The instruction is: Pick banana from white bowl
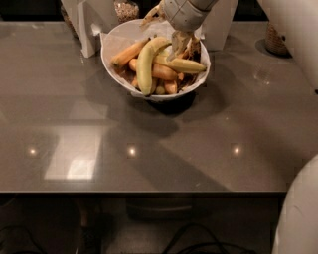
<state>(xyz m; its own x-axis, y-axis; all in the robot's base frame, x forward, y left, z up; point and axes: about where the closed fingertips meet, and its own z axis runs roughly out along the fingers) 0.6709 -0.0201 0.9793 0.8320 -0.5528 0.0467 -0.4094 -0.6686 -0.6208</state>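
Camera view: looks down across a glossy grey-brown tabletop point(149, 149); the white bowl point(105, 58) stands at its far middle.
White bowl: round and thin-walled, lined with crinkled white paper, upright on the tabletop, heaped with fruit.
Banana point(144, 64): lies on top of the heap in the bowl's left-centre part as seen. It is strongly curved and pale yellow. Its lower end sits near the bowl's near rim and its upper end arches toward the far right.
Other fruit: a shorter yellow banana point(181, 64) lies crosswise in the right half, touching the banana's upper part. Small orange-toned bananas point(130, 52) lie under and beside both.
Gripper point(183, 47): comes down from the top edge over the bowl's far right part, its tip inside the bowl just above the shorter yellow banana.
Gripper state: apart, partly open.
Banana relative to gripper: the upper end lies just beside the gripper, on its left as seen. The rest of the banana's length runs away toward the near rim. Contact cannot be confirmed.
Surroundings: white boxes point(84, 25) and a jar of brown contents point(125, 9) stand behind the bowl. The pale robot body point(298, 34) fills the right edge.
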